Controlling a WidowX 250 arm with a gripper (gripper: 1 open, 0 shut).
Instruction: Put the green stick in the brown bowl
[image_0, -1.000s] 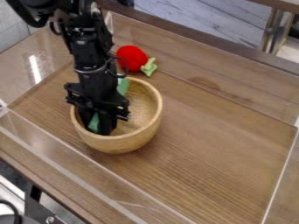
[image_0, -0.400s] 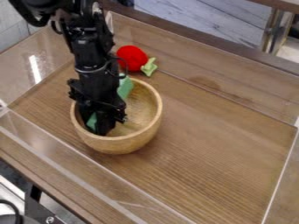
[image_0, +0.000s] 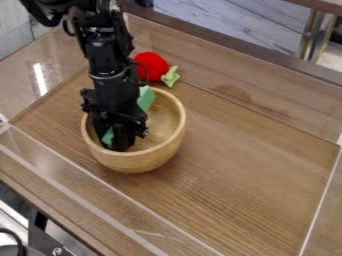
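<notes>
Over the brown bowl (image_0: 163, 150) on the tabletop (image_0: 247, 130), in the single camera view, the black tool (image_0: 115, 135) is seen lowered inside the rim and closed, while the green stick (image_0: 146, 97) is partly hidden behind it within the bowl, whether gripped cannot be told, and a red toy (image_0: 151, 66) is shown beyond

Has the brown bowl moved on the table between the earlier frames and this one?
No, the brown bowl shows no clear shift; it sits in the same place relative to the table's front edge.
</notes>
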